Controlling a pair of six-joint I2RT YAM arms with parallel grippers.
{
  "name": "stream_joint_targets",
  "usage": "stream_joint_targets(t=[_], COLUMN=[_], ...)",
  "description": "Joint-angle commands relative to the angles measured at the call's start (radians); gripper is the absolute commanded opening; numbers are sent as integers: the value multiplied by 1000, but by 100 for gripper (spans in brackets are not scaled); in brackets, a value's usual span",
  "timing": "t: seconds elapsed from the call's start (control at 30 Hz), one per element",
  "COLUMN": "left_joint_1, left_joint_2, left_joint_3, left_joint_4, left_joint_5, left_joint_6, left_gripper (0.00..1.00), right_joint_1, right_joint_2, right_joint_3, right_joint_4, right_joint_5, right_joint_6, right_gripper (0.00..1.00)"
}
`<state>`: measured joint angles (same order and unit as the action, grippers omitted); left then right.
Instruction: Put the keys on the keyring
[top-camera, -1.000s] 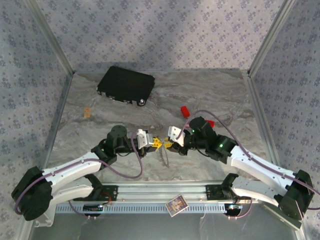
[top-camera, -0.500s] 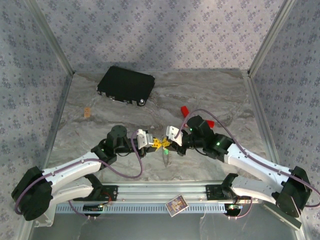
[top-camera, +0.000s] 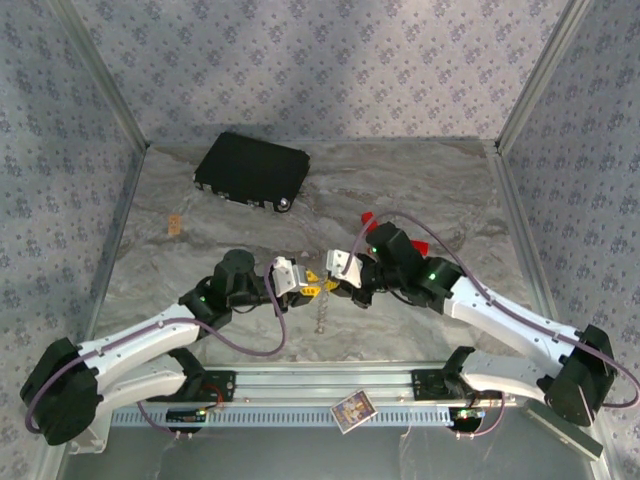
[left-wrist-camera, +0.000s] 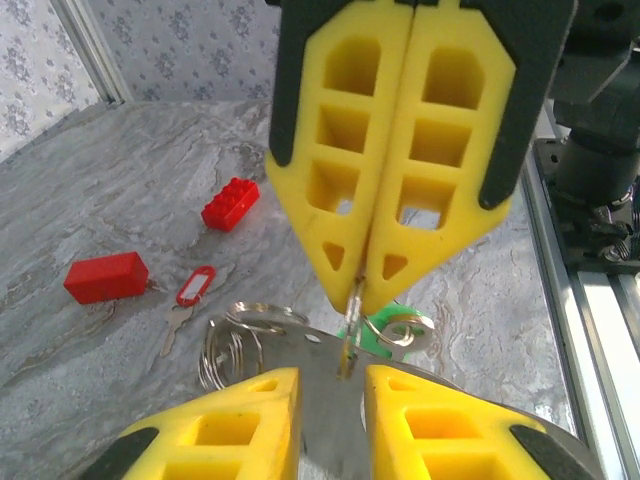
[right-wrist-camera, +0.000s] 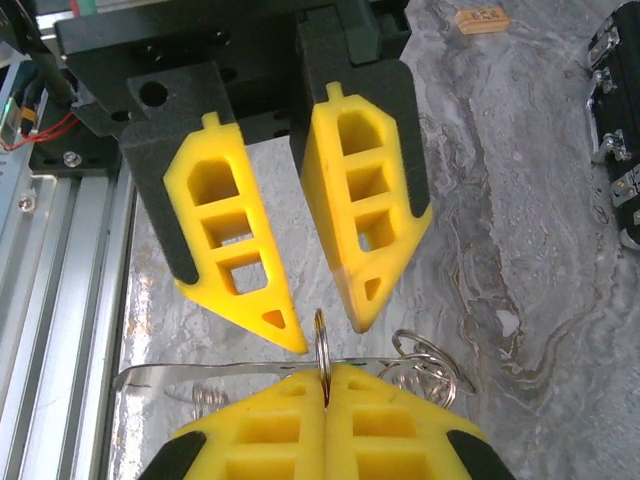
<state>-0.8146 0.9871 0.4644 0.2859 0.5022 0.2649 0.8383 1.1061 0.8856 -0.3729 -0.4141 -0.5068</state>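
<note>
Above the table (top-camera: 430, 190) centre, right hand (right-wrist-camera: 325, 378) clamped on keyring (right-wrist-camera: 322, 340), left hand (left-wrist-camera: 330, 375) apart, tips facing.

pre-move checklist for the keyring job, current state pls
1. Right pincer grip on keyring: ok, shut on the thin ring.
2. Left pincer open: ok, its fingers stand apart.
3. Green key threaded on the keyring: cannot tell, the join is hidden behind the fingers.
4. Red-tagged key on the keyring: not ok, it lies loose, away from both pincers.
5. Red blocks out of the way: ok, well off to the side.
</note>
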Motion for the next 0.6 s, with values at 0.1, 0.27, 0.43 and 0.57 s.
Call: stream_joint_targets(t=[0.1, 0.27, 0.43, 0.57], left_joint_1=[-9, -9, -9, -9], left_joint_2=[-14, -6, 14, 21], left_joint_3=[49, 61, 68, 68], left_joint_4=[-70, -62, -47, -44], left_joint_5=[5, 28, 47, 53], left_joint_6=[39, 39, 39, 44], left_gripper=[23, 23, 21, 12], right_joint_1=[26, 48, 70, 78], right_joint_2=[49, 88, 121, 135], right_joint_3=[112, 163, 198, 210], right_joint_4=[-149, -200, -220, -224], right_joint_5=[61, 87, 106, 99], right_joint_6=[-104, -143, -161, -163], right_gripper=[0, 0, 0, 0])
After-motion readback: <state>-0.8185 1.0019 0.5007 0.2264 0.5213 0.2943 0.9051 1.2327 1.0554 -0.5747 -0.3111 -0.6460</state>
